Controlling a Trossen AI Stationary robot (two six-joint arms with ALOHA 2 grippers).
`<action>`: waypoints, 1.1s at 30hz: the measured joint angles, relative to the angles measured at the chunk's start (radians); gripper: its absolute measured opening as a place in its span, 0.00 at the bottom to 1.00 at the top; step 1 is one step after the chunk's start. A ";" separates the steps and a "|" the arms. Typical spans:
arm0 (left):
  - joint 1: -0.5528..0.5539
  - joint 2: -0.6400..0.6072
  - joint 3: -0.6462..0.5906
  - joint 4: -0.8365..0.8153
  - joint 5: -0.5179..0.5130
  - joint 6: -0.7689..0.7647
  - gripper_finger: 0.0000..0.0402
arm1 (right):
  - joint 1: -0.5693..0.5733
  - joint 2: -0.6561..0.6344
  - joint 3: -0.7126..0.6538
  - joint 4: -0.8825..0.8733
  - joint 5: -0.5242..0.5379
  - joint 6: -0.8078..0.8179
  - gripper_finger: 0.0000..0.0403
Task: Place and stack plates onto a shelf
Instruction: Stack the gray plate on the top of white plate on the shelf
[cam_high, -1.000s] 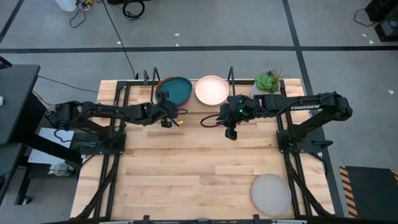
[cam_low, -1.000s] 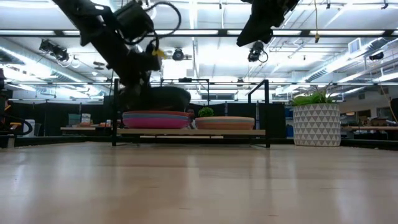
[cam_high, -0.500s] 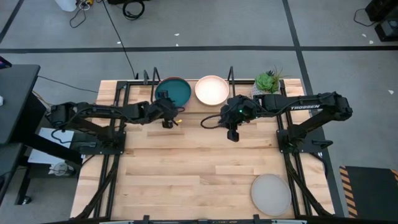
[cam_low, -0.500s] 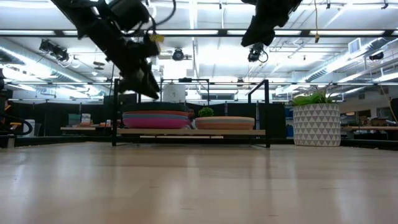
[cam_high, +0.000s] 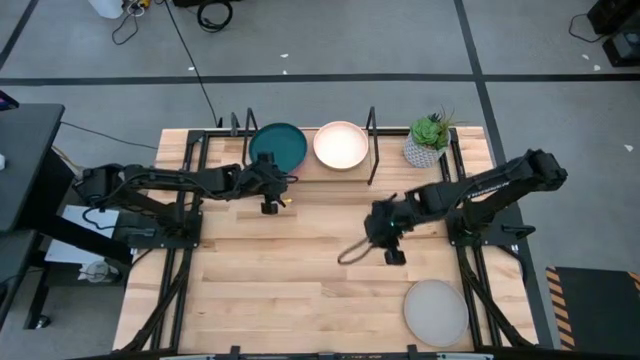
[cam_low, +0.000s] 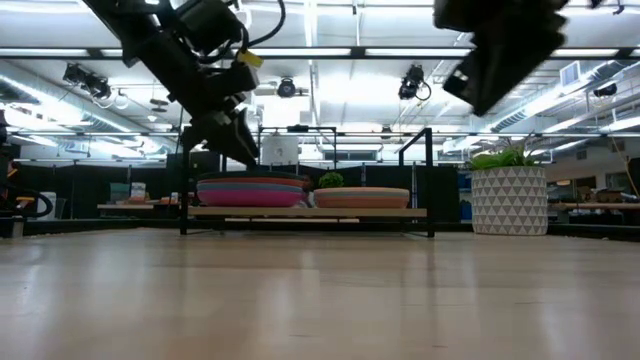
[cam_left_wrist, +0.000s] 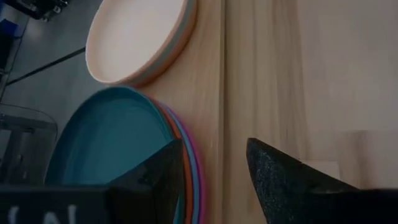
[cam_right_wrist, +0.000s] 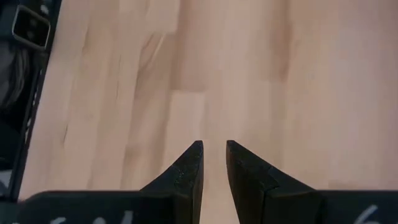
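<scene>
Tabletop (cam_high: 300, 270) — right pincer (cam_high: 395, 257) hovering, empty

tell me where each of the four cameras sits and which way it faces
High view: above the table, looking straight down; both arms, left pincer, right pincer, grey plate.
Low view: at tabletop height, level toward the shelf; arms enter from above.
Left wrist view: on the left arm, looking down at the dark teal plate and cream plate; its open fingers show.
Right wrist view: on the right arm, facing bare tabletop; narrow finger gap.
High, low and left wrist views share the two stacks.
</scene>
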 joint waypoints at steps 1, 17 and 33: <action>0.000 0.001 0.000 0.000 0.000 0.001 0.46 | 0.022 0.000 -0.012 0.002 0.007 0.019 0.19; -0.136 -0.008 0.000 0.340 0.184 0.129 0.46 | 0.308 0.000 -0.229 0.015 0.070 0.473 0.20; -0.132 -0.008 0.000 0.330 0.184 0.159 0.46 | 0.500 0.056 -0.275 0.012 0.041 0.734 0.30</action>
